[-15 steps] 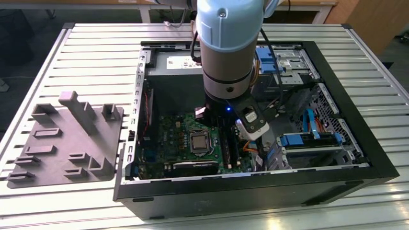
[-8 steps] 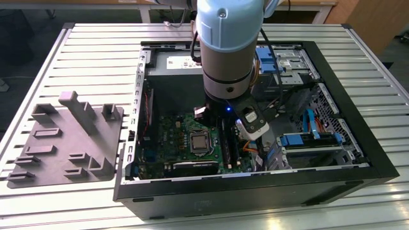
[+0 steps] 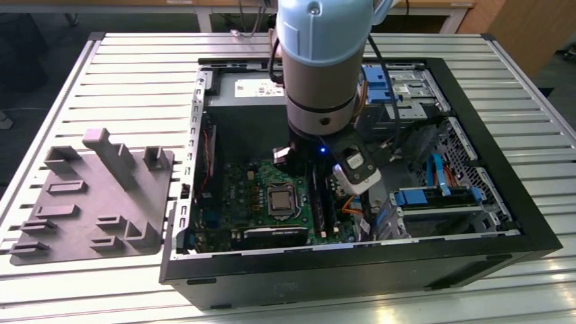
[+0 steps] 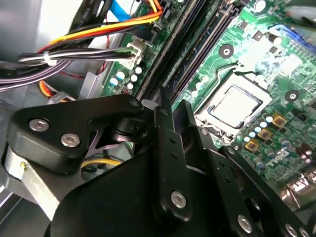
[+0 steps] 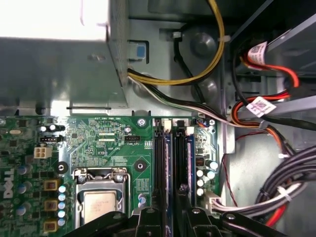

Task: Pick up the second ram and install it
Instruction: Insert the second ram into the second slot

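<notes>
My gripper is down inside the open computer case, over the long black memory sockets beside the processor. In both wrist views its two fingers stand close together on either side of a thin dark stick. That stick is the second ram, standing on edge in one socket. Another stick sits in the neighbouring socket. The gripper is open around the second ram. Whether the ram is pressed fully home cannot be told.
A gray plastic fixture with raised blocks and slots lies on the slatted table at the exterior view's left. Bundled cables and yellow and orange wires run close to the sockets. Blue drive brackets sit at the exterior view's right.
</notes>
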`<move>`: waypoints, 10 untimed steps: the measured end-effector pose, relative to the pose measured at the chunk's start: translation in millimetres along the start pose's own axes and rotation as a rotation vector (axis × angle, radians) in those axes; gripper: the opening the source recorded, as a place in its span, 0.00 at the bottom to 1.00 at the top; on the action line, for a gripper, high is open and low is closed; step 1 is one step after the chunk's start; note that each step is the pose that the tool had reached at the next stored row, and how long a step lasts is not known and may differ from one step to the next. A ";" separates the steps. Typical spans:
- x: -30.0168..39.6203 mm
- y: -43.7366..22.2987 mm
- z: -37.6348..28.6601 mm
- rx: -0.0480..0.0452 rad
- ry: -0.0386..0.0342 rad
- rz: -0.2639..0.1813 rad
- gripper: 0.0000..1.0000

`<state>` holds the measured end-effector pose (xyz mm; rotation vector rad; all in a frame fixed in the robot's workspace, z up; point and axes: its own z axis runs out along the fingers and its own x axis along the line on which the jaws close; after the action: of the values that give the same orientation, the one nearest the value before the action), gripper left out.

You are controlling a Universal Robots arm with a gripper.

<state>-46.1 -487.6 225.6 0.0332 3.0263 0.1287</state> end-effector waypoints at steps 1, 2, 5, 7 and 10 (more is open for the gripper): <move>-0.2 0.2 -2.2 0.0001 -0.0001 0.000 0.27; -0.5 0.4 -4.4 0.0007 0.0000 0.000 0.27; -1.0 0.8 -8.8 0.0015 0.0000 0.000 0.27; -1.0 0.8 -8.8 0.0013 -0.0001 0.000 0.27; -1.0 0.8 -8.9 0.0015 -0.0001 0.000 0.27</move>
<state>-46.1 -487.5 234.6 0.0332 3.0263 0.1265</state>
